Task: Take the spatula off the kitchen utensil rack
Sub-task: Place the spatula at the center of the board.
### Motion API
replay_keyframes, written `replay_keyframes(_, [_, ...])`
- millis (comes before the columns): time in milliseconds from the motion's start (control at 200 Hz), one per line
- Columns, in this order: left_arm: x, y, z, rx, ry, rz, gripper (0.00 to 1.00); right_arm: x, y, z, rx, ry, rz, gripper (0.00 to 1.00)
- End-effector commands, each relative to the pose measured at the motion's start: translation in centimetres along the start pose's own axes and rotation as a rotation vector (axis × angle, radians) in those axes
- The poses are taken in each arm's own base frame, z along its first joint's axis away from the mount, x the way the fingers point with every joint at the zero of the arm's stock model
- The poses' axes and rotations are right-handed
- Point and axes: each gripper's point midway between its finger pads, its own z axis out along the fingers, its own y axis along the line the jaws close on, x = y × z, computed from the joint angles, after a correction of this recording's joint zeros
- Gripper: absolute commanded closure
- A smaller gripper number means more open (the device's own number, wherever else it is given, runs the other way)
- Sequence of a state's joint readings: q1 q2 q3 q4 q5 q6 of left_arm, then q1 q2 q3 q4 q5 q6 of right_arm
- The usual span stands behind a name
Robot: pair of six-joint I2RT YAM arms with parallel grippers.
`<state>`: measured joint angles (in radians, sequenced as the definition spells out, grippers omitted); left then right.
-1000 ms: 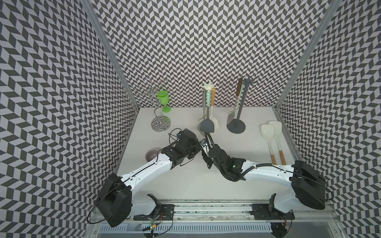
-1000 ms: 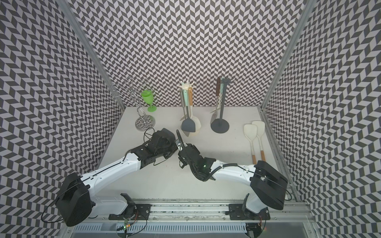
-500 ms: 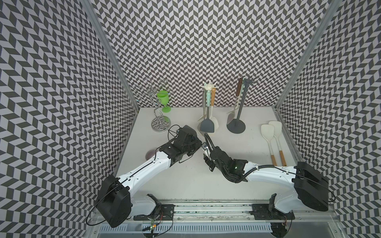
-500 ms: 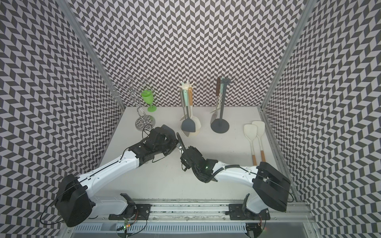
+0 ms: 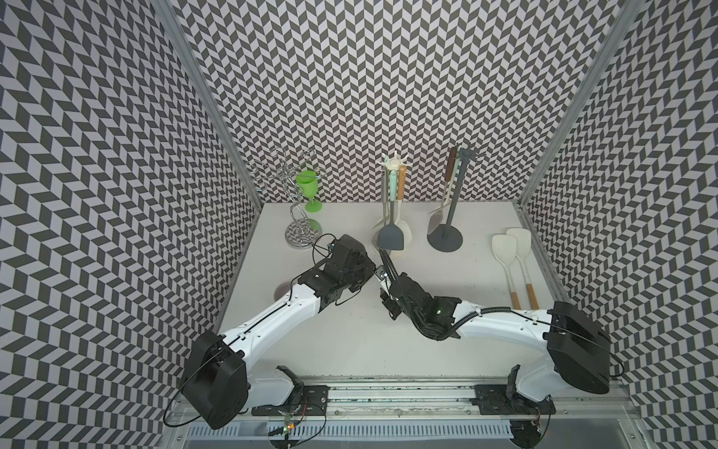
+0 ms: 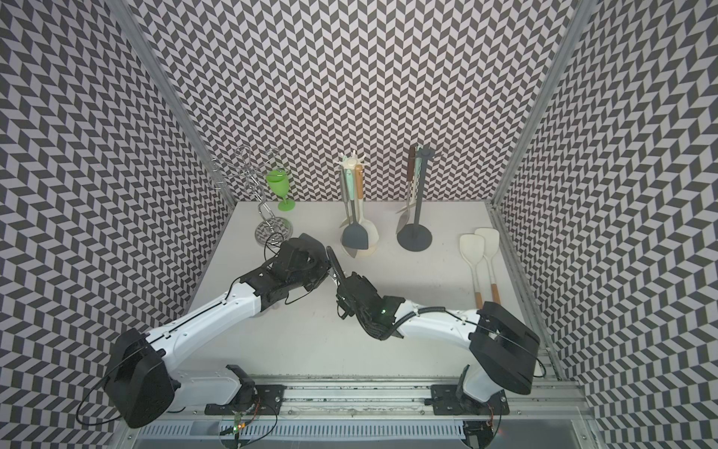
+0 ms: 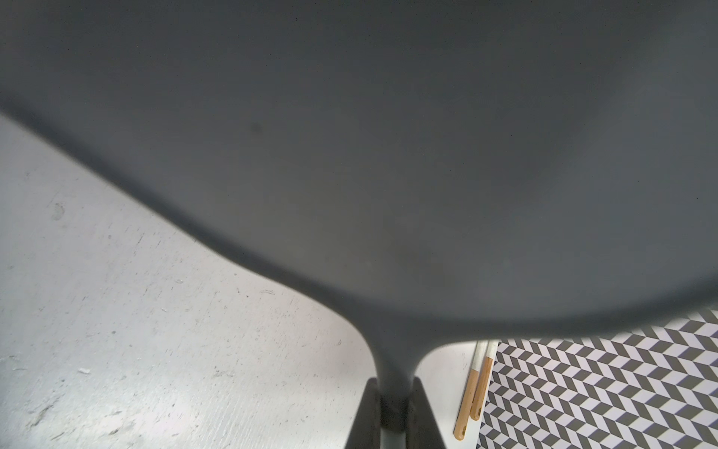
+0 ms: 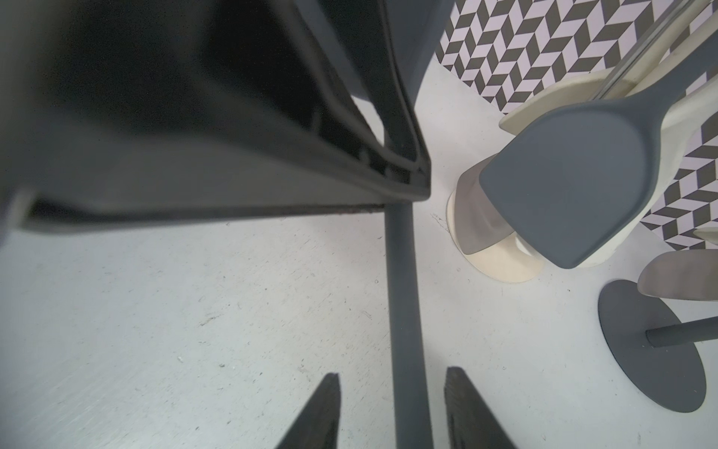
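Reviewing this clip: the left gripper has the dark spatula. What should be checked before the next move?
1. The held spatula is clear of the cream rack: ok.
2. The left gripper is shut on its neck: ok.
3. The handle lies between the right gripper fingers: ok.
4. The right gripper is clamped on the handle: not ok, there are gaps on both sides.
5. The hanging spatula is apart from the handle: ok.
6. Where the handle ends: cannot tell, out of frame.

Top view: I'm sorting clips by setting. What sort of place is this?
Probably a robot test booth: zigzag-patterned walls enclose a white table, with two robot arms on a rail.
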<state>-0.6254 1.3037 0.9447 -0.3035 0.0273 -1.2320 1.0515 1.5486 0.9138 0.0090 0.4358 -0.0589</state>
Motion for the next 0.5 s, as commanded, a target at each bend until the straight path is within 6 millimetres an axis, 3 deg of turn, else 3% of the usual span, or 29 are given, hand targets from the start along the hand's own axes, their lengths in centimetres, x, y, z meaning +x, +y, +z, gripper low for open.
replay_keyframes(0, [1.7,-0.7,0.3,0.029,0.059,0.044,1.00,-4.0,0.1,-0.6,-0.009,-0.113,0.049,0.79])
replay_keyframes(105, [1.6,-0.9,0.2,0.036,0.055,0.045,1.00,-3.9,0.1,-0.3,-0.008,-0.101,0.042,1.00])
replay_keyframes(220, [1.3,-1.3,0.0,0.048,0.044,0.054,1.00,-3.9,0.3,-0.6,-0.022,-0.101,0.053,1.00])
replay_keyframes(290, [1.0,-1.6,-0.2,0.057,0.034,0.059,0.93,-3.8,0.2,-1.1,-0.029,-0.104,0.064,1.00])
replay_keyframes(330, [0.9,-1.9,-0.5,0.070,0.025,0.063,0.85,-3.8,-0.1,-1.4,-0.030,-0.109,0.078,1.00])
replay_keyframes(491, [-0.4,-3.3,-2.5,0.118,-0.037,0.113,0.36,-2.2,-1.0,-2.2,-0.048,-0.059,0.124,1.00])
